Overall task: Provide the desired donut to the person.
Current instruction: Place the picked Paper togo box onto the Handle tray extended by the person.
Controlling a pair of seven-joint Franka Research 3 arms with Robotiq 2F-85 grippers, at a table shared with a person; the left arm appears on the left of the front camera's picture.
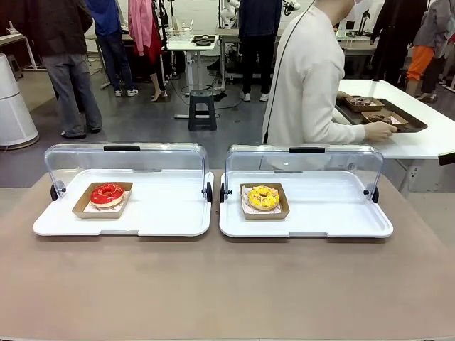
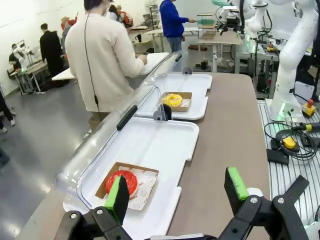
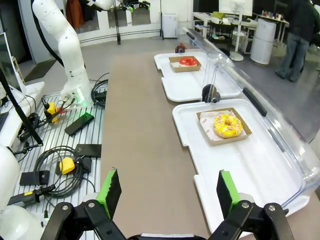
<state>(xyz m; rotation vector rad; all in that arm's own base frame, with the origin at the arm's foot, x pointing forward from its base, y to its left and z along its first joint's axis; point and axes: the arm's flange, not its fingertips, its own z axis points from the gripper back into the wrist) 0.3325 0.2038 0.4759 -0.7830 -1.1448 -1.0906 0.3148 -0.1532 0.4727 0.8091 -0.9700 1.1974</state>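
On the brown table, along the side away from the robot, 2 white trays sit side by side, each with its clear hinged lid raised at the far edge. The left tray holds a red-glazed donut in a shallow cardboard box, near the tray's left end. The right tray holds a yellow-glazed donut with pale sprinkles in a matching box, toward that tray's left side.

In the left wrist view, the left gripper hangs above the table's near edge with its green-padded fingers spread wide and nothing between them; the red donut lies just beyond one pad. In the right wrist view, the right gripper is likewise spread wide and empty, over bare tabletop beside the tray with the yellow donut.

Beyond the table, the person in a cream cardigan stands turned sideways, 1 hand resting on a dark tray of boxed items on a white table behind.
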